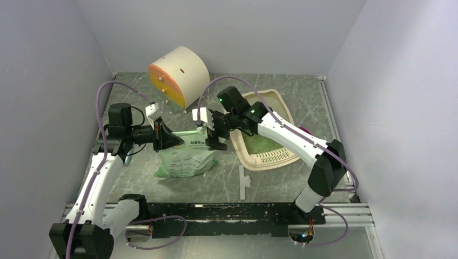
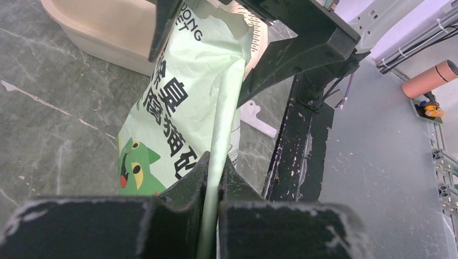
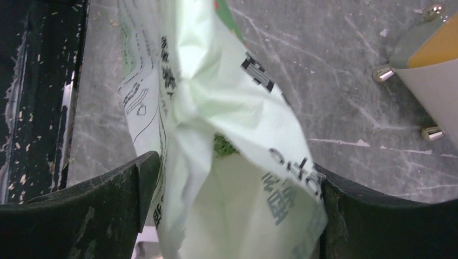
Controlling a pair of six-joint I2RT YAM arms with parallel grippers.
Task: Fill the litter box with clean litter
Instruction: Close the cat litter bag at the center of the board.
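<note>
At the left of the top view, the left hand is seen with its fingers pressed together on the thin edge of a light-green printed bag. In the left wrist view the same film of the bag is clamped between the two dark fingers.

The bag is held upright in its upper part, while its lower part rests on the grey tabletop at the centre of the frame. Above it, at the upper centre, a cream half-cylinder cabinet with an orange face is placed.

Just right of the bag, the right hand is found with its fingers wide apart, and the mouth of the bag lies between them. The film is not yet pressed by them. A small patch of green grains is seen inside the folds of the bag.

The litter box lies right of centre, just beside the right hand and partly under this arm, well apart from the left hand. A thin bed of clean litter is contained in its lower half, next to the slotted ledge. The upper half of the tray is bare.

A white strip lies on the tabletop below the tray.
</note>
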